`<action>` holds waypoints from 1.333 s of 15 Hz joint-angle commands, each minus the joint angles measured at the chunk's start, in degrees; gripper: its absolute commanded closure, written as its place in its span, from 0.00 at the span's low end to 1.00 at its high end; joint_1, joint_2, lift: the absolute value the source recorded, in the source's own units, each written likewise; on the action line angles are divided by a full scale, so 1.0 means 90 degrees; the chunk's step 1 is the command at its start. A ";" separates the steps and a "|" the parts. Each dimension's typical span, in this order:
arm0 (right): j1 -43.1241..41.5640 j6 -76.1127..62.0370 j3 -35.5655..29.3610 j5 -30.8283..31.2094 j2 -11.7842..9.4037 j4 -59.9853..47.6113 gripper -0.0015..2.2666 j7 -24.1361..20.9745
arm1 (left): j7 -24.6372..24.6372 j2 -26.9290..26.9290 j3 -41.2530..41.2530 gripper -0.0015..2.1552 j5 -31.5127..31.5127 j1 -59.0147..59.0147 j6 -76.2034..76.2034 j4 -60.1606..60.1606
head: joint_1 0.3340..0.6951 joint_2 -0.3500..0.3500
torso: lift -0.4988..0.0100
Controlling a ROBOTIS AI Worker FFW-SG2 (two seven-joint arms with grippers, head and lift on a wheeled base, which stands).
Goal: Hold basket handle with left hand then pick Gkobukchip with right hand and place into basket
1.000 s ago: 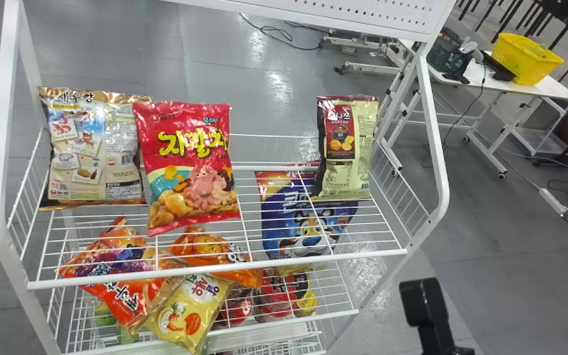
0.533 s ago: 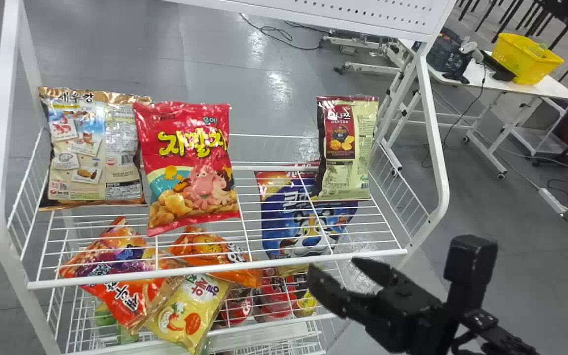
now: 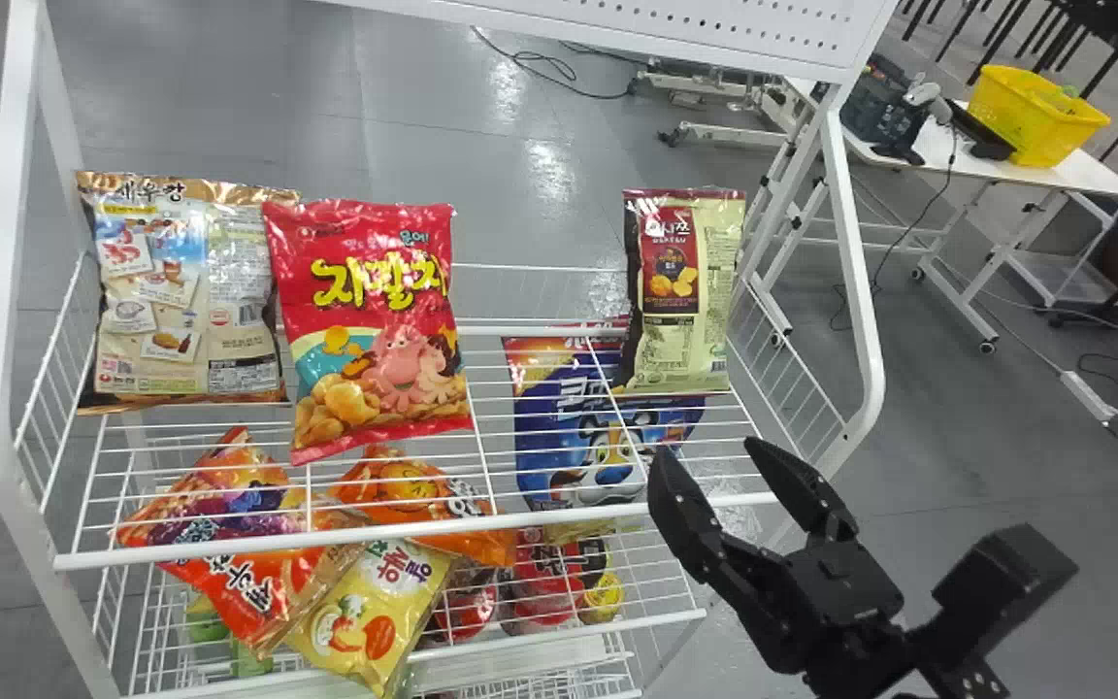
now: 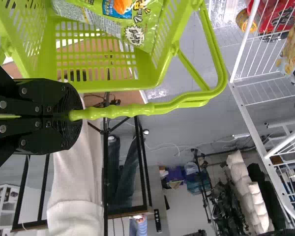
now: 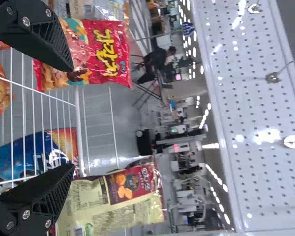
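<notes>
The basket (image 4: 108,84) is seen in the left wrist view with a green packet (image 4: 137,22) inside, and its handle (image 4: 152,109) runs straight into the left end effector (image 4: 73,116). That end effector is closed snugly on the handle, the two fingers pressed in from either side. Which packet is the Gkobukchip cannot be told.

On the rack's upper shelf (image 3: 258,546), a silvery packet (image 3: 156,330) stands toward the left rear corner, its edge overlapped by a red packet (image 3: 379,335). A cream-and-maroon packet (image 3: 705,291) stands upright near the right rear corner.

The right arm slants in from the bottom edge of the head view. Its end effector (image 3: 709,453) is set wide, both fingers angled forward and to the left, tips apart over the right part of the upper shelf's front edge; their height above it cannot be told. In the right wrist view one finger stands on the red packet's side of the view, the other on the cream-and-maroon packet's.

On the lower shelf (image 3: 656,621), a blue packet (image 3: 569,417) lies toward the right, with an orange packet (image 3: 413,485) and a yellow packet (image 3: 394,592) nearer the front edge. Farther out, a yellow basket (image 3: 1035,121) sits on a white desk (image 3: 1098,177), toward its right end.
</notes>
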 commanded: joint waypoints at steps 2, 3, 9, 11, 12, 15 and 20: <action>0.0089 -0.0205 0.0032 0.0100 0.0002 0.0104 0.06 -0.0028 | -0.0012 -0.0017 0.0050 0.97 0.0027 0.0000 0.0008 0.0045 | 1.00 0.00 | 0.92; 0.0089 -0.0224 0.0022 0.0110 0.0002 0.0094 0.06 -0.0028 | -0.0022 -0.0017 0.0099 0.97 0.0105 0.0000 0.0008 0.0064 | 1.00 0.00 | 0.92; 0.0118 -0.0205 0.0013 0.0100 0.0041 0.0065 0.06 -0.0038 | -0.0090 -0.0017 0.0216 0.97 0.0202 0.0059 0.0008 -0.0004 | 1.00 0.00 | 0.92; 0.0137 -0.0224 0.0003 0.0090 0.0041 0.0045 0.06 -0.0048 | -0.0090 -0.0017 0.0235 0.97 0.0232 0.0078 0.0008 -0.0024 | 1.00 0.00 | 0.92; 0.0147 -0.0224 0.0003 0.0090 0.0041 0.0036 0.06 -0.0048 | -0.0090 -0.0017 0.0255 0.97 0.0241 0.0098 0.0008 -0.0043 | 1.00 0.00 | 0.92; 0.0147 -0.0244 0.0022 0.0080 0.0041 0.0026 0.06 -0.0048 | -0.0090 -0.0017 0.0294 0.97 0.0241 0.0186 0.0008 -0.0112 | 1.00 0.00 | 0.92; 0.0128 -0.0283 0.0032 0.0061 0.0031 0.0036 0.06 -0.0048 | -0.0110 -0.0017 0.0314 0.97 0.0251 0.0235 0.0008 -0.0112 | 1.00 0.00 | 0.92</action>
